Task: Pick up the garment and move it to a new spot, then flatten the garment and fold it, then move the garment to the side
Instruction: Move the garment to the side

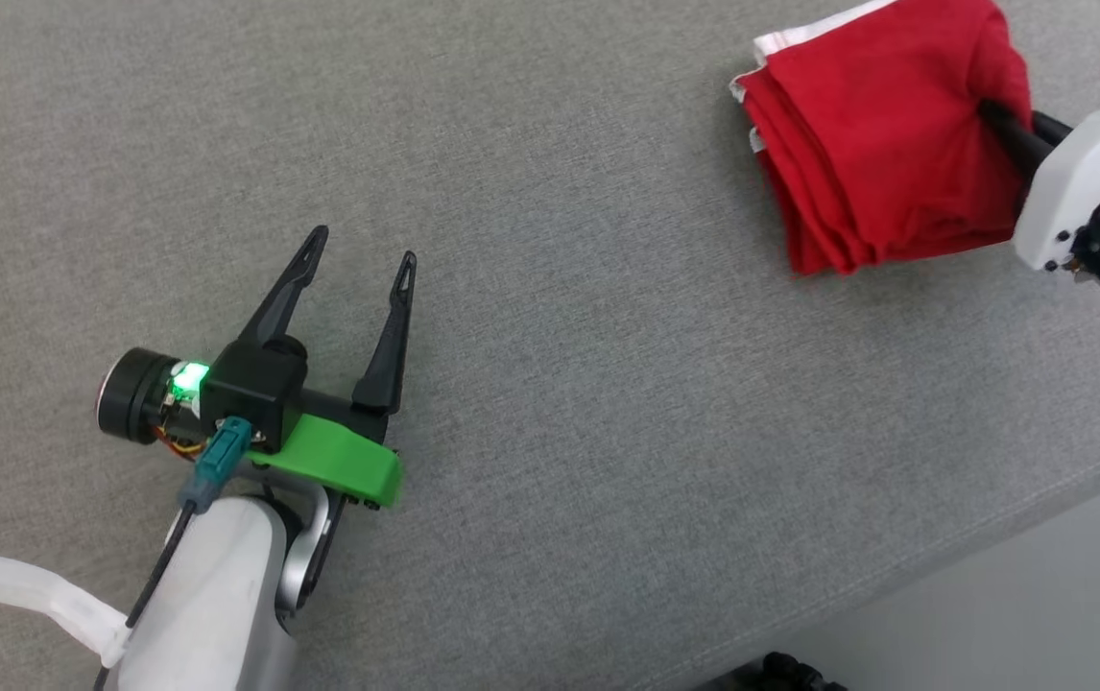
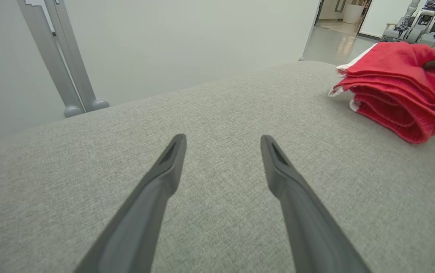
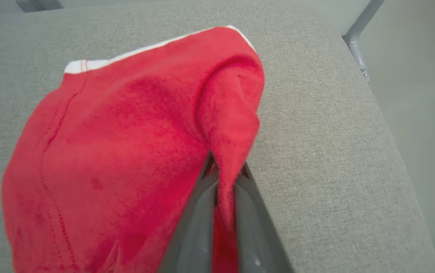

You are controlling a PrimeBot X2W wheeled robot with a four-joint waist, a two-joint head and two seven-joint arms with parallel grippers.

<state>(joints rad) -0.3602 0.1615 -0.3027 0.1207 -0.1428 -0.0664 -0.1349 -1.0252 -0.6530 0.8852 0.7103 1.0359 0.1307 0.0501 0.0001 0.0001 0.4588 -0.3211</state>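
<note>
The garment (image 1: 881, 144) is a red cloth with a white edge, folded into a thick stack at the far right of the grey padded table (image 1: 550, 288). My right gripper (image 1: 990, 110) is shut on a pinched ridge of the garment (image 3: 126, 151), its dark fingers (image 3: 198, 220) clamping the red fabric between them. In the left wrist view the garment (image 2: 396, 94) lies at the upper right with my right gripper's finger pinching it. My left gripper (image 1: 363, 248) stands open over bare table at the lower left, nothing between its fingers (image 2: 164, 178).
The table's right edge (image 1: 1040, 499) drops to a pale floor just right of the garment. Grey metal posts (image 2: 65, 68) stand beyond the far edge, and another robot (image 2: 418, 22) stands in a distant room. A white strip (image 1: 22, 590) hangs at my left forearm.
</note>
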